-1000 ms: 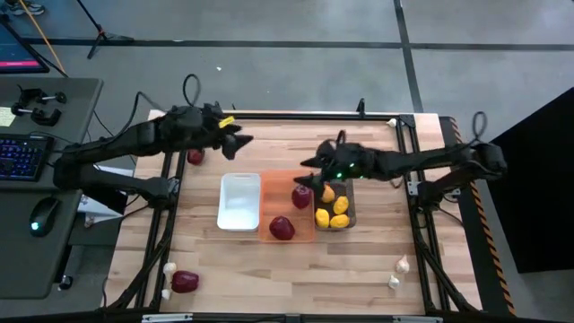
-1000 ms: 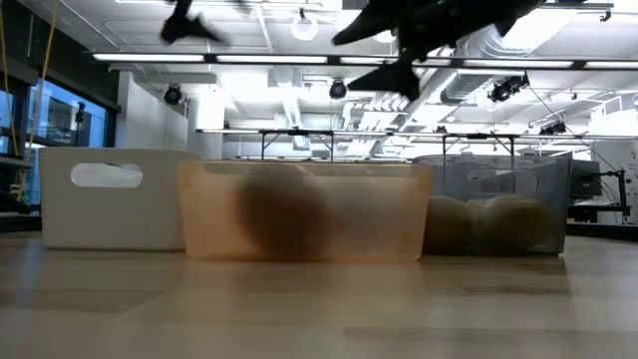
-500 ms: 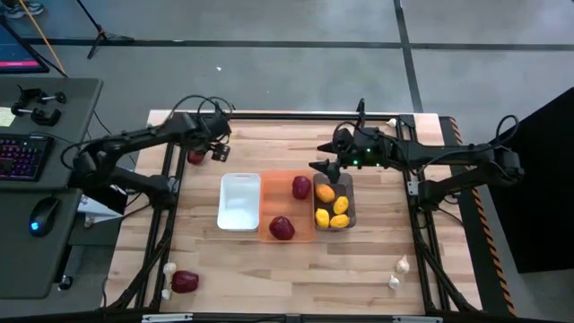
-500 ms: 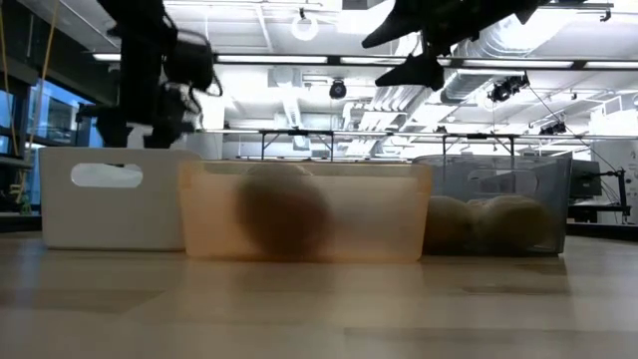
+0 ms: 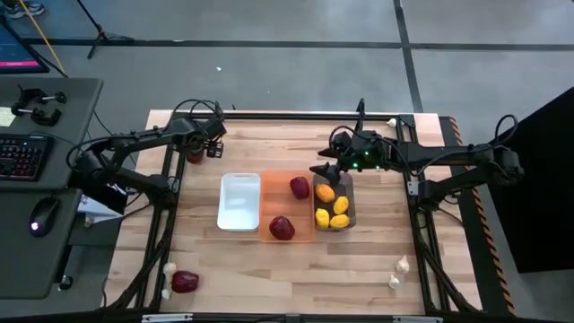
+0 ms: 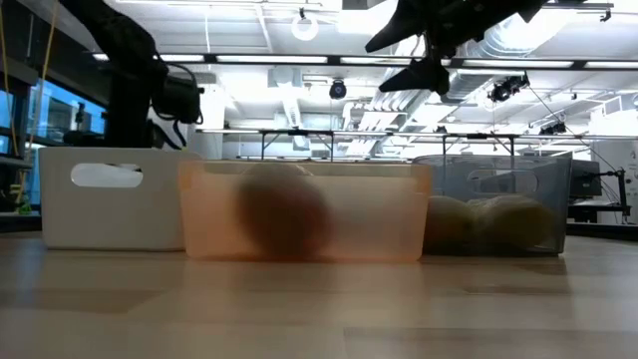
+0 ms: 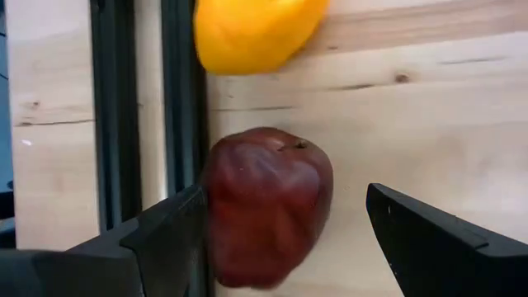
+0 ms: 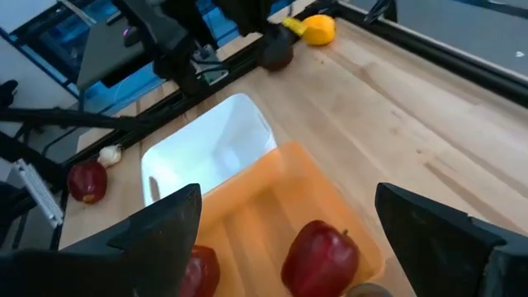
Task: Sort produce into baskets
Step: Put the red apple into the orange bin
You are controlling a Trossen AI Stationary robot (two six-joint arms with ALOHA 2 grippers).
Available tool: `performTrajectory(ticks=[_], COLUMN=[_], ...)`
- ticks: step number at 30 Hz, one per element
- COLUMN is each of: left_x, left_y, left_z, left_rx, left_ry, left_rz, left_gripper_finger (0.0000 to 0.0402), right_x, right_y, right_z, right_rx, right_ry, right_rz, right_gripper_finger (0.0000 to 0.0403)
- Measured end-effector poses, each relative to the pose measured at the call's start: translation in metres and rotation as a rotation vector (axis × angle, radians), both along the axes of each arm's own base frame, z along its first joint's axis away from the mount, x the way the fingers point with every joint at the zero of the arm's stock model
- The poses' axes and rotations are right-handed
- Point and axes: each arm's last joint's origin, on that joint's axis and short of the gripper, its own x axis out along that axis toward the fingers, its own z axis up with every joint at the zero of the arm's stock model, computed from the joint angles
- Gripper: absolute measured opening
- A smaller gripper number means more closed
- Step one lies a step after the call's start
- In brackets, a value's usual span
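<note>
Three baskets: white bin (image 5: 239,200), orange bin (image 5: 287,207) and grey bin (image 5: 334,204) side by side at mid table
Orange bin: two red fruits (image 5: 300,187) inside
Grey bin: yellow lemons (image 5: 333,206) inside
Left gripper (image 5: 199,149): at the table's far left edge, fingers wide, a red fruit (image 7: 266,202) on the wood between them, not clamped; a lemon (image 7: 254,31) just beyond it
Right gripper (image 5: 325,169): above the far end of the grey bin, wide open, holding nothing
Loose: red fruit (image 5: 185,282) and garlic (image 5: 169,268) near left corner; garlic bulbs (image 5: 399,271) near right
</note>
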Motion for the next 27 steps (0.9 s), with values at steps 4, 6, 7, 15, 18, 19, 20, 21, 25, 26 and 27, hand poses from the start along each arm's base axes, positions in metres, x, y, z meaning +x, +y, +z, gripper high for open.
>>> performTrajectory(ticks=[4,6,7,15,18,19,20,21,25,26,27], left_x=[-0.006,-0.009,-0.011,-0.018,-0.017,-0.017,-0.017,-0.016,-0.011,-0.009,-0.006], left_y=[0.005,0.006,0.006,-0.001,-0.001,-0.001,-0.001,-0.001,0.001,0.001,0.001], left_z=[-0.008,-0.012,-0.013,-0.03,-0.033,-0.033,-0.033,-0.033,-0.029,-0.026,-0.02], left_rx=[0.004,-0.004,-0.005,-0.063,-0.063,-0.066,-0.07,-0.07,-0.079,-0.069,-0.05], left_ry=[-0.016,-0.019,-0.02,-0.057,-0.069,-0.075,-0.079,-0.085,-0.153,-0.171,-0.189], left_rz=[0.0,0.011,0.018,0.027,0.024,0.022,0.014,0.004,-0.016,-0.026,-0.04], left_gripper_finger=[0.0319,0.0319,0.0319,0.0319,0.0319,0.0318,0.0316,0.0312,0.027,0.0255,0.024], right_x=[0.001,0.001,0.001,0.001,0.001,0.001,0.001,0.001,0.001,0.001,0.001], right_y=[0.005,0.007,0.008,0.012,0.012,0.012,0.012,0.012,0.012,0.012,0.012], right_z=[0.0,0.0,0.0,0.0,-0.001,-0.001,-0.001,-0.001,-0.001,-0.001,-0.001], right_rx=[0.0,0.008,0.016,0.023,0.035,0.045,0.048,0.058,0.062,0.064,0.068], right_ry=[0.003,0.002,0.001,0.002,0.001,-0.001,-0.001,-0.003,-0.003,-0.003,-0.003], right_rz=[0.019,0.023,0.021,0.033,0.027,0.022,0.02,0.015,0.014,0.014,0.012], right_gripper_finger=[0.0351,0.0351,0.0351,0.0351,0.0351,0.0351,0.0351,0.0351,0.0351,0.0351,0.0351])
